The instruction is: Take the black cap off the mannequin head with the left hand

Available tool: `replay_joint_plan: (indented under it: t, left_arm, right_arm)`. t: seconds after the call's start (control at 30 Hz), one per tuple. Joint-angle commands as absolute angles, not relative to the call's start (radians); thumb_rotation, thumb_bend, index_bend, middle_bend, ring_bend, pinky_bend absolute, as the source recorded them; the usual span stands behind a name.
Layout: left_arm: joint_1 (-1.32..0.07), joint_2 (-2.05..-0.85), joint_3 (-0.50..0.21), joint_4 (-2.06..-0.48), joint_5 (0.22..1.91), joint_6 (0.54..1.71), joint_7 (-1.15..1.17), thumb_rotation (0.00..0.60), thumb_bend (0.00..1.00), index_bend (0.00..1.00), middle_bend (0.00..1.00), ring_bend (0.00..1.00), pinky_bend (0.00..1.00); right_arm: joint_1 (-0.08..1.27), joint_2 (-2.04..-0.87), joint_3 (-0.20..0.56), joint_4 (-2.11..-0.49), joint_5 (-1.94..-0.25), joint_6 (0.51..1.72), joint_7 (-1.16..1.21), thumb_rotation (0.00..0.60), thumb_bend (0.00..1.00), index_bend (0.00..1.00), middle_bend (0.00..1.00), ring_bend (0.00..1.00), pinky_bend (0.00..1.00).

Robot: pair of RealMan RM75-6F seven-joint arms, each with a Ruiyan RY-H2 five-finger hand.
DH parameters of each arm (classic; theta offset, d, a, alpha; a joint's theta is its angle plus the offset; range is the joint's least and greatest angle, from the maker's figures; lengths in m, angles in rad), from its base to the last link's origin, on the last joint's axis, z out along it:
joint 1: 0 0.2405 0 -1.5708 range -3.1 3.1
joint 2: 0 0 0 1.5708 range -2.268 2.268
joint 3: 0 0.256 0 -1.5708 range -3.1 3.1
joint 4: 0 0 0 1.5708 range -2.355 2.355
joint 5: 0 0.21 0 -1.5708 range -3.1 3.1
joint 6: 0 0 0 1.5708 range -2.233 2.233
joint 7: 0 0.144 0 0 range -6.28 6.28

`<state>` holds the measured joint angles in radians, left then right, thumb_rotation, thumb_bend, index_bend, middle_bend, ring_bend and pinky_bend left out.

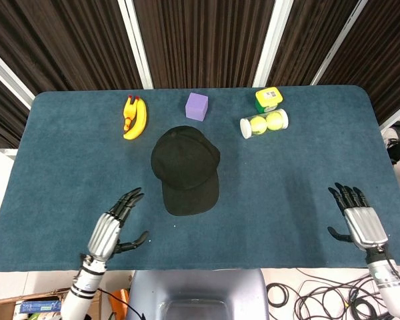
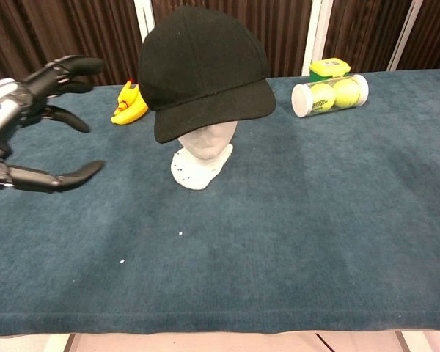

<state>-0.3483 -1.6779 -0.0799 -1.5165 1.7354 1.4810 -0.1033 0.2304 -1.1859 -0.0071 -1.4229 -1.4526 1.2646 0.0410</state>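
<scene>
the cap (image 2: 199, 64) sits on the mannequin head (image 2: 202, 149) at mid table (image 1: 53, 167). behind it lies a cube (image 1: 197, 106), with a banana (image 1: 134, 117) to its left and a tube of balls (image 1: 264, 123) to its right. my left hand (image 1: 113, 225) hovers near the front edge, left of the cap; my right hand (image 1: 357, 221) is far right.

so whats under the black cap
A white mannequin head on the table: the chest view shows its lower face and base below the black cap. Its top is covered, and from above the cap hides it completely.
</scene>
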Motion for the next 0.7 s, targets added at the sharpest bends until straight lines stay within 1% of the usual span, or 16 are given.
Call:
replay_joint_plan:
  t: [0.03,0.13,0.3,0.47,0.7]
  left_arm:
    - [-0.381,-1.790,-0.114,-1.405,1.785,1.531,-0.025,0.600,0.31,0.17,0.11,0.11,0.32]
    - [-0.405,-1.878,-0.145,-1.278,1.820,1.580,0.051,0.600,0.31,0.22,0.13,0.12,0.35]
    - [-0.450,-1.966,-0.164,-1.155,1.833,1.593,0.099,0.600,0.31,0.26,0.17,0.16,0.35]
    - [-0.486,-2.030,-0.186,-1.060,1.831,1.617,0.119,0.600,0.31,0.31,0.23,0.22,0.36]
    - [-0.533,-2.100,-0.201,-0.947,1.837,1.673,0.113,0.600,0.33,0.35,0.32,0.31,0.42]
  right_arm:
    - [0.230,-1.160,-0.018,-1.424,-1.465,1.243,0.096,0.600,0.17,0.00,0.00,0.00,0.00]
    - [0.230,-1.154,-0.020,-1.418,-1.470,1.233,0.116,0.600,0.17,0.00,0.00,0.00,0.00]
    - [0.234,-1.155,-0.019,-1.404,-1.468,1.214,0.137,0.600,0.17,0.00,0.00,0.00,0.00]
    - [0.239,-1.155,-0.024,-1.399,-1.474,1.195,0.151,0.600,0.17,0.00,0.00,0.00,0.00]
    - [0.241,-1.150,-0.022,-1.398,-1.474,1.182,0.166,0.600,0.17,0.00,0.00,0.00,0.00]
